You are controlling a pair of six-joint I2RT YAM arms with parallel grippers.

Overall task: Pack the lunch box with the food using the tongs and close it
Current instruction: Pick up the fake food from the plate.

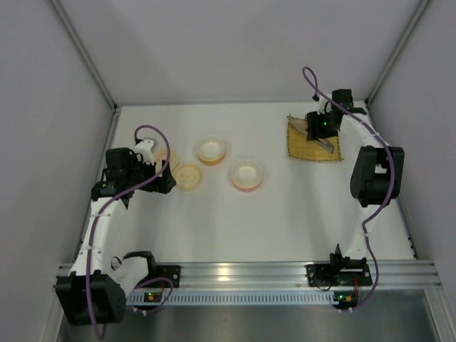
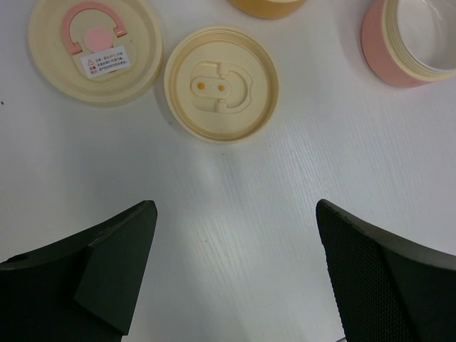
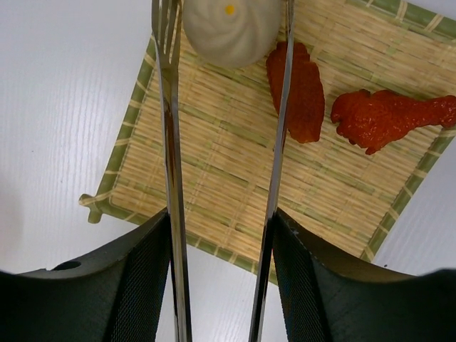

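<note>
- The right gripper [image 3: 222, 222] clamps the tongs [image 3: 169, 142] from outside, one pad on each silvery arm and its jaws about half closed. The tong arms stand apart with nothing pinched between them, their tips straddling the bun [image 3: 231, 28] at the top of the wrist view.
- The food lies on the bamboo mat [image 3: 214, 178], at the upper right of the overhead view. The pale bun sits at the mat's upper edge, a red-orange strip [image 3: 298, 92] just beside it, and a second red-orange piece [image 3: 388, 117] further right, apart from the first.
- The step in hand looks like picking up the bun. Doing it well means lowering the tips level on both sides of its widest part, then squeezing gently and evenly. The smooth, round lump could slip out from between such thin arms if pinched too high or too hard.
- The tong arm on the frame's right crosses the edge of the red-orange strip, so closing may nudge it.
- The left gripper [image 2: 235, 214] hangs wide open and empty over the table [image 2: 235, 164].
- Across the top of the left wrist view lie two cream lids, one with a pink handle [image 2: 92, 50] and one showing a moulded recess [image 2: 221, 84].
- The lunch box's pink tub [image 2: 410, 43] and orange tub [image 2: 267, 6] stand open along the top edge. They are well apart from the mat, which means a long carry across the table.
</note>
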